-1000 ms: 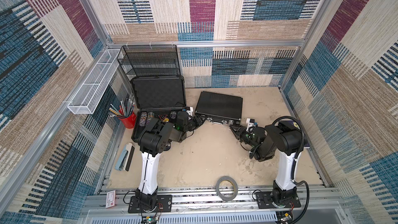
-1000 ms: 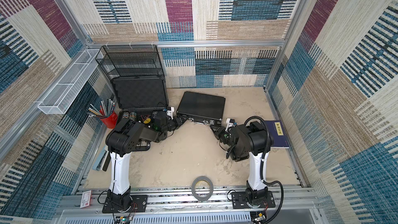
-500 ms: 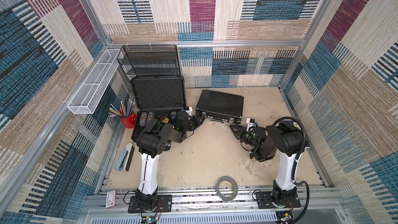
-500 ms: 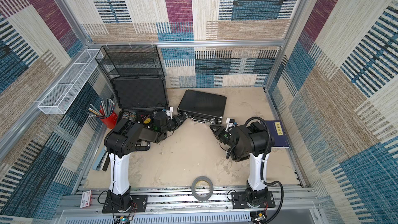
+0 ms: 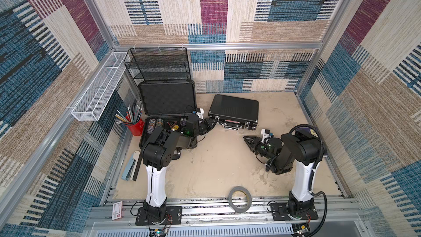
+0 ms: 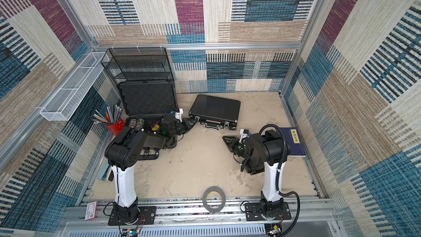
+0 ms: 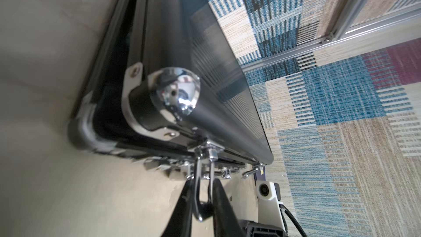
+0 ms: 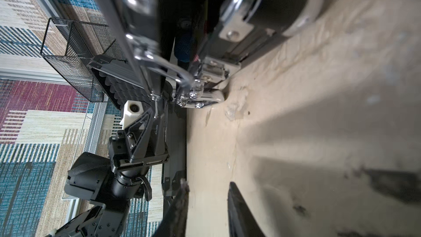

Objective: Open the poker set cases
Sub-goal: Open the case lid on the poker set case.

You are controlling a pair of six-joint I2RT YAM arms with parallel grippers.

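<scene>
The larger poker case stands open at the back left, its lid upright and chips showing in its base. The slimmer black case lies mid-table; it shows in the other top view too. The left wrist view shows its lid lifted a crack off the base. My left gripper is shut on a silver latch at the case's front left corner, and shows in a top view. My right gripper hangs open and empty, short of the case's front right, low over the table.
A red cup of pencils and a stapler sit along the left side. A tape roll lies at the front edge. A dark blue book lies behind my right arm. A black mesh rack stands behind the open case.
My left gripper's jaws have drawn together on the slim case's latch, and that case has turned slightly. My right gripper's jaws have spread wider with nothing in them.
</scene>
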